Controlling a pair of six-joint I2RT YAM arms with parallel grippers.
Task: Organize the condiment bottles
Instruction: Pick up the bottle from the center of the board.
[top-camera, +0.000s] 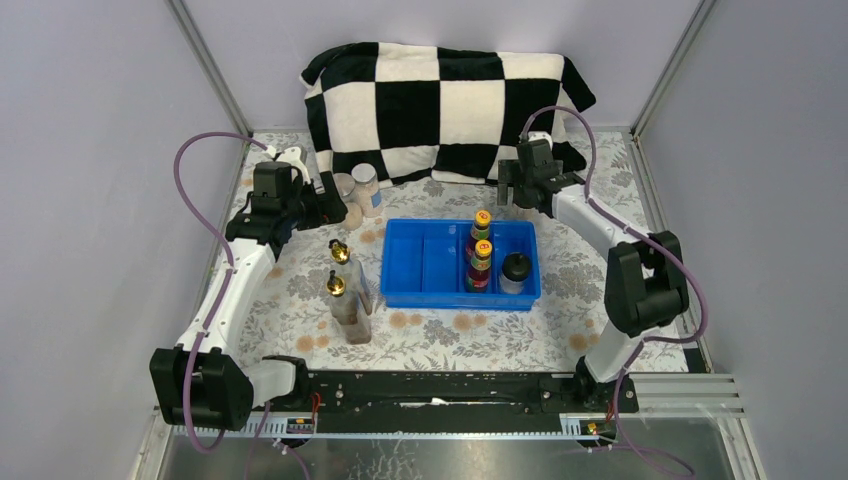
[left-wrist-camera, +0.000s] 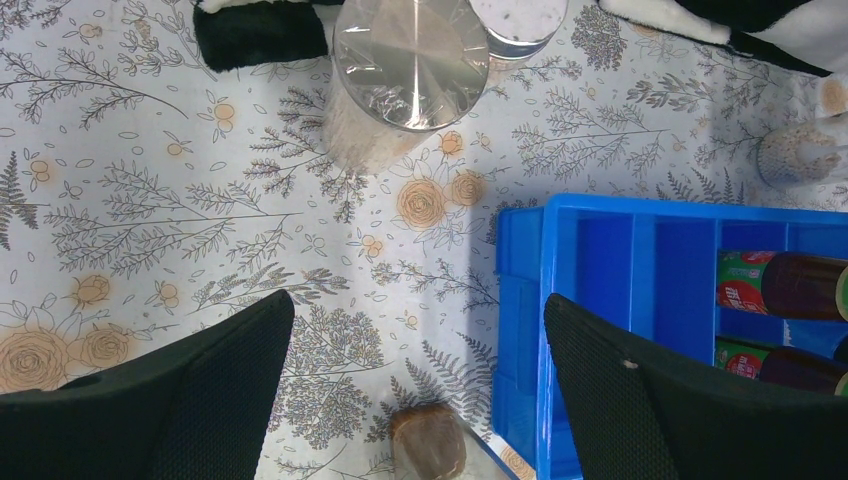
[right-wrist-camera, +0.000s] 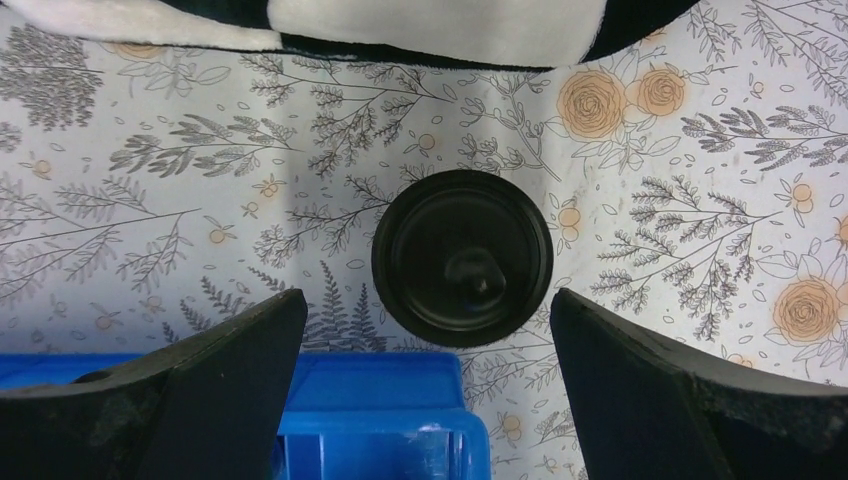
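Right fingers (right-wrist-camera: 200, 390), spread wide, hover above a black-capped shaker (right-wrist-camera: 462, 258) on the bench (right-wrist-camera: 150, 200) behind the blue tray (top-camera: 420, 262). Left fingers (left-wrist-camera: 150, 400), spread and empty, hang near two grey-lidded jars (left-wrist-camera: 410, 60). Two sauce bottles (top-camera: 480, 245) and another shaker (top-camera: 514, 270) stand in the tray, with two gold-topped bottles (top-camera: 340, 285) to its left.

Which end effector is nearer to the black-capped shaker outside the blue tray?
Right: the right end effector hovers over the shaker; the left end effector is across the tray.
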